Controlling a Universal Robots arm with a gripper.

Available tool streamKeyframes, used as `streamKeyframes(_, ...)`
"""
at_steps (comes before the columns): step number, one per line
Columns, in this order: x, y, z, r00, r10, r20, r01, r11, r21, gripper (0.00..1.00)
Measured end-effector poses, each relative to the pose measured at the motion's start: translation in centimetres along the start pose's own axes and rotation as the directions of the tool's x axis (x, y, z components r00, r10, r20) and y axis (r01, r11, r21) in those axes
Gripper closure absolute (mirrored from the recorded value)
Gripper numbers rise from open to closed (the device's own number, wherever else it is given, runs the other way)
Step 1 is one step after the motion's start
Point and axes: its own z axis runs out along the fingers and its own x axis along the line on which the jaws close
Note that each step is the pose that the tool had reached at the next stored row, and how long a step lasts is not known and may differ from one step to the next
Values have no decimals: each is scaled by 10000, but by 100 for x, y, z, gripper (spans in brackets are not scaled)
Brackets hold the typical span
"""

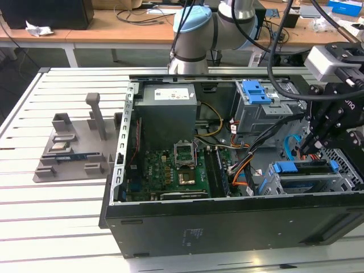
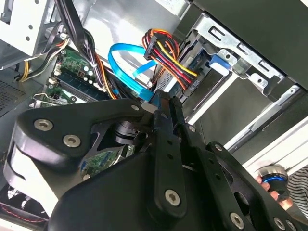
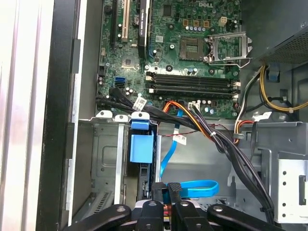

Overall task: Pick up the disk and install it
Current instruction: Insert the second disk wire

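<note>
The disk sits in the metal drive cage at the near corner of the open computer case, on the exterior view's right; its blue carrier rails show along the top. In the first wrist view the disk's blue carrier end stands on edge in the cage slot. The second wrist view shows a blue tab in the cage. My gripper hovers just above the far edge of that cage with its black fingers shut and nothing held between them.
A grey moulded holder block lies on the slatted table, at the exterior view's left. Inside the case are the motherboard, power supply, an upper cage with a blue latch, a blue flat cable and a wire bundle beside the gripper.
</note>
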Motion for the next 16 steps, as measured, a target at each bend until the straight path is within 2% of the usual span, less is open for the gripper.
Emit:
streamKeyframes(8, 107, -9, 47, 10000, 22, 1, -22, 10000, 0, 84)
streamKeyframes(16, 142, -38, 67, 9998, 222, 11, -222, 9998, 8, 84)
